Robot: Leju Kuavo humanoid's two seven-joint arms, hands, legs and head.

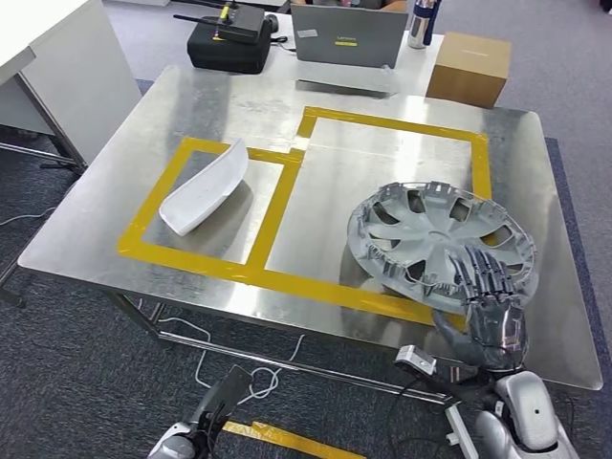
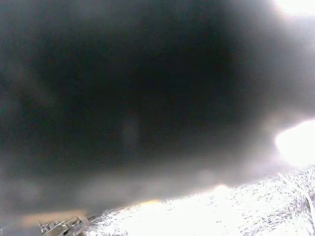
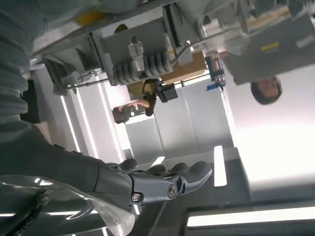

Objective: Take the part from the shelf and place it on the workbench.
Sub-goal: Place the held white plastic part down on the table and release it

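A silver hubcap [image 1: 426, 234] lies tilted over the right side of the metal workbench [image 1: 108, 191], partly across the yellow tape outline. My right hand [image 1: 491, 306] is open above its near rim, fingers stretched out. In the right wrist view the dark fingers [image 3: 167, 184] stretch out clear of the hubcap. A white curved part [image 1: 206, 186] rests inside the left taped square. My left arm [image 1: 195, 430] hangs low in front of the bench; how its hand stands is hidden.
At the far edge stand a black bag [image 1: 229, 43], a grey laptop [image 1: 350, 38], a bottle [image 1: 422, 21] and a cardboard box [image 1: 468, 67]. A white table [image 1: 65, 67] stands at the left. A person's head [image 3: 266, 89] appears beyond the bench.
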